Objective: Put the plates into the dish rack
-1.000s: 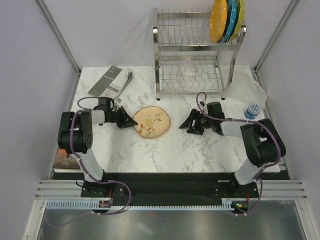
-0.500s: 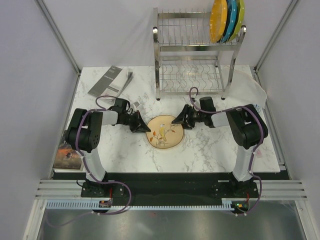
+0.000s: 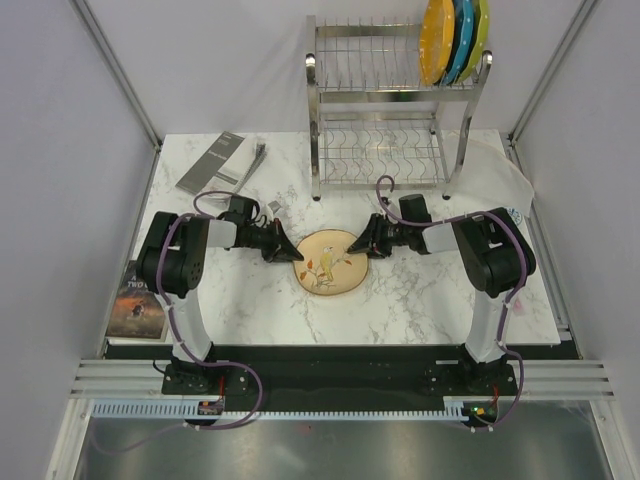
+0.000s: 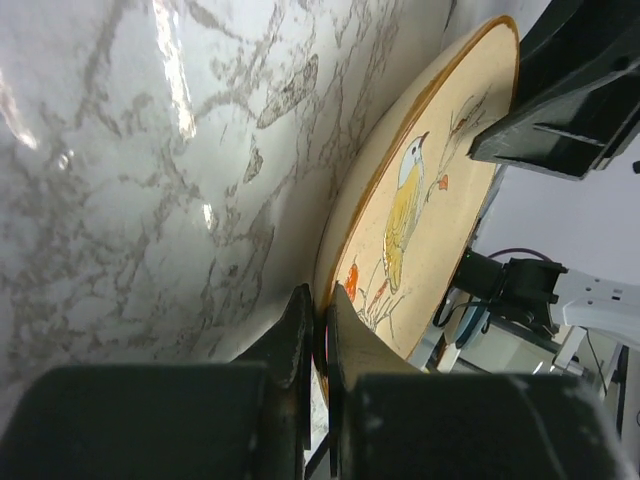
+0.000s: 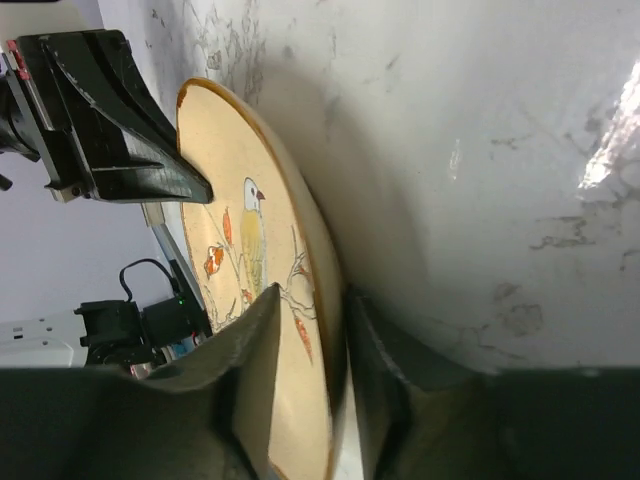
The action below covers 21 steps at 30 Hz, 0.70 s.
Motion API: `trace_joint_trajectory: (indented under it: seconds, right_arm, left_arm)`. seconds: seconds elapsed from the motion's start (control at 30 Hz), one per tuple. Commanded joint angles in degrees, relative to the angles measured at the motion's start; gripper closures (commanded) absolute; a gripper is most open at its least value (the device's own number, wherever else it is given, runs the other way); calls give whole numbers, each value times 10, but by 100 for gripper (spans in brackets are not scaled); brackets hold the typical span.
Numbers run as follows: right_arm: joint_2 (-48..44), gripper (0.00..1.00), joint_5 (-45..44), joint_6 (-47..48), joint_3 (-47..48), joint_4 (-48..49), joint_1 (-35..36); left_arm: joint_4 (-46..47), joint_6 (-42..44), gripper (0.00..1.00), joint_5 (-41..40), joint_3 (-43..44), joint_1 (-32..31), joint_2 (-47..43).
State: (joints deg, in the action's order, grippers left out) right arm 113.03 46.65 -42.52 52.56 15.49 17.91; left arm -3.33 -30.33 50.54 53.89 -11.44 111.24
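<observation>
White marble table (image 3: pixel 420 300), pale walls on three sides, seen from above. We saw the dish rack (image 3: pixel 380 100) standing at the table's 12 o'clock edge. Three plates stood on edge at the 3 o'clock end of its upper tier: orange plate (image 3: pixel 436 40), teal plate (image 3: pixel 460 45) and lime green plate (image 3: pixel 481 35), side by side in that order. Lower tier held nothing we could make out.

The tan plate (image 3: pixel 330 265), with a bird print, lay on the marble near the table's centre, well apart from the rack. The left gripper (image 3: pixel 291 253) sat low at the plate's 9 o'clock rim. Its fingers (image 4: pixel 296 330) were closed on the rim, which ran between them. The right gripper (image 3: pixel 357 243) sat at the plate's 2 o'clock rim. Its jaws were spread, one finger (image 5: pixel 255 340) over the printed face and the other outside the rim, so the rim ran between them. We could not tell whether they were pressing on it.

A grey booklet (image 3: pixel 213 161) lay at the table's 10 o'clock corner, and a white cloth (image 3: pixel 500 175) lay at 2 o'clock beside the rack.
</observation>
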Motion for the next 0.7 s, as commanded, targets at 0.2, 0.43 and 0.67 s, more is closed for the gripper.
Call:
trace_joint_trajectory:
  seconds: [0.2, 0.43, 0.67]
  right_arm:
    - [-4, 67, 58, 14, -12, -34, 39]
    - [-33, 100, 65, 25, -15, -38, 36]
    - [-135, 100, 59, 192, 75, -279, -35]
  left_arm:
    - [104, -60, 92, 97, 36, -17, 55]
    - [81, -47, 65, 88, 53, -15, 67]
    - [-39, 60, 47, 65, 102, 64, 8]
